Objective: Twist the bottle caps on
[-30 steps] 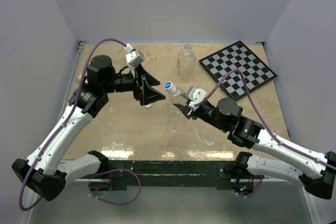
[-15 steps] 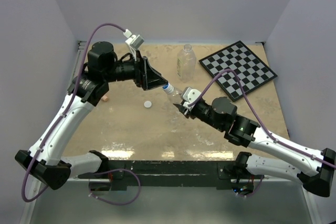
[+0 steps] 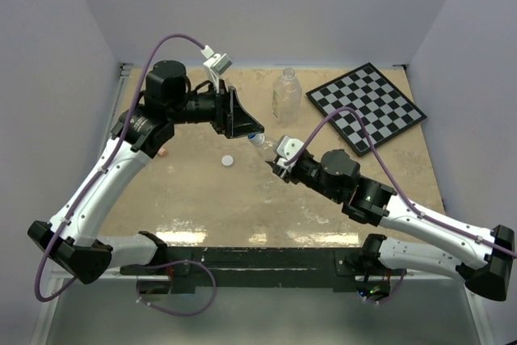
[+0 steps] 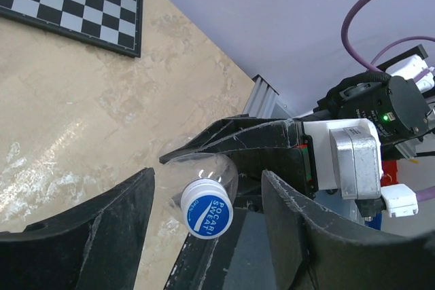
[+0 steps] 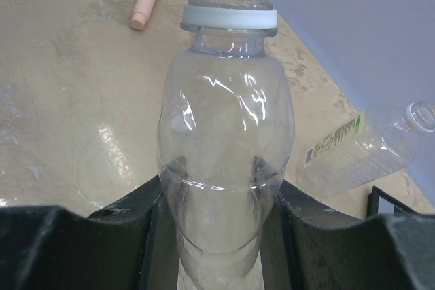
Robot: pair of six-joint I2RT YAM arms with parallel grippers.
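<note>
The right gripper [image 3: 273, 158] is clamped on the belly of the small clear plastic bottle [image 5: 221, 147], holding it tilted above the tan table [image 3: 194, 191] with the blue screw cap [image 4: 207, 216] on its neck. The left gripper [image 4: 207, 180] has its jaws partly spread either side of that cap, apparently not touching it. The white round cap [image 3: 229, 161] lies on the table; the tall clear bottle [image 3: 286, 96] stands uncapped beside the black-and-white checkerboard [image 3: 367, 105].

Plain pale lilac walls [image 3: 266, 6] are standing around the table [image 3: 186, 195] on three sides. The beige, marbled table top is shining near its front edge, where light is reflecting as white glare.
</note>
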